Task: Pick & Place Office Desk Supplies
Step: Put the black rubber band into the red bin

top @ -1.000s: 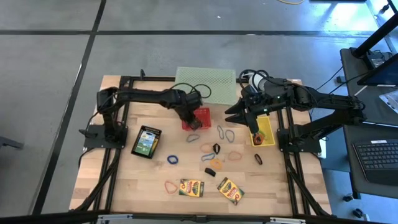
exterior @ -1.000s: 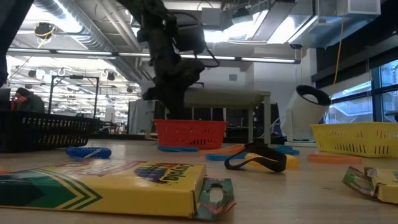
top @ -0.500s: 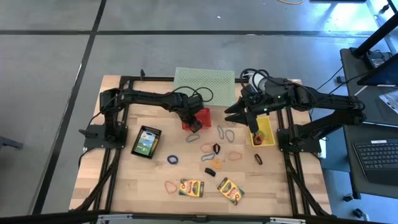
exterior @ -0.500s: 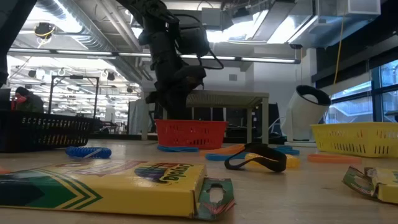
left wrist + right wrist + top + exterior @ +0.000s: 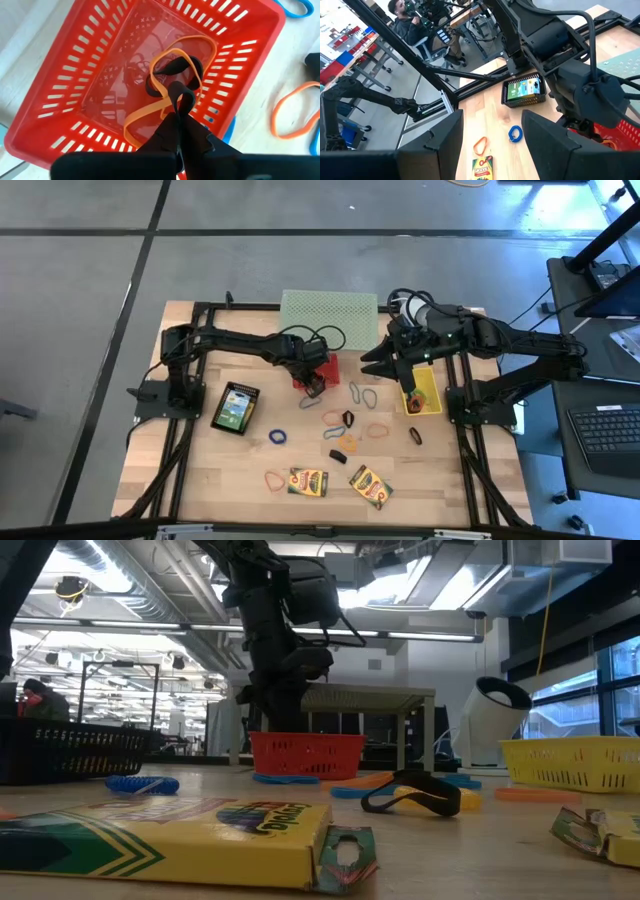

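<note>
Left gripper [image 5: 178, 97] with fingers pressed together above the red slotted plastic basket [image 5: 90, 75], orange rubber-band loop [image 5: 165, 85] lying inside it, right gripper [image 5: 398, 366] spread apart at three o'clock, left of the yellow mesh basket [image 5: 428, 388]

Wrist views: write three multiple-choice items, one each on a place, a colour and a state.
1. The left gripper is:
A over the red basket
B over the yellow basket
C over a crayon box
2. The rubber band in the red basket is:
A blue
B orange
C green
3. The right gripper is:
A open
B shut on a clip
C shut on a band
Key: A, red walls surround its fingertips; B, an orange loop lies inside; A, its fingers stand apart with nothing between them.
</note>
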Controlling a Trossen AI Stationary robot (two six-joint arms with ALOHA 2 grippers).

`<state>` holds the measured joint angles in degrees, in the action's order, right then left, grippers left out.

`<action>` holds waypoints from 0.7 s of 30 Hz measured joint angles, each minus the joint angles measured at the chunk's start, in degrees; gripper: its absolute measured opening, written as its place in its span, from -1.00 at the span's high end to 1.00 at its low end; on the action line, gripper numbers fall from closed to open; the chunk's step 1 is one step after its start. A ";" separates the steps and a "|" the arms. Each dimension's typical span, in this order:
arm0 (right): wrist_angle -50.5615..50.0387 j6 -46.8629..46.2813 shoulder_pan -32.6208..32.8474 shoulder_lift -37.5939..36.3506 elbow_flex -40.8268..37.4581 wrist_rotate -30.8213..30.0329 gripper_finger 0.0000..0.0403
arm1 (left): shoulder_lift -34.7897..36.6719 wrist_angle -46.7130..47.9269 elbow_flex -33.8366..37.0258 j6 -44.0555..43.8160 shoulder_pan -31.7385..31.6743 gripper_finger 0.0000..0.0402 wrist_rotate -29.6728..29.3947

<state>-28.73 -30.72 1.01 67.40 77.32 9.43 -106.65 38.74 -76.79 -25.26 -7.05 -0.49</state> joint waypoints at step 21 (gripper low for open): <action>-0.03 -0.14 0.00 0.00 0.00 0.02 -0.01 | 0.00 0.04 0.00 0.35 0.90 0.55 -1.03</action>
<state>-28.76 -30.86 1.01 67.40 77.32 9.45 -106.65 38.79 -76.79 -24.91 -6.15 -1.52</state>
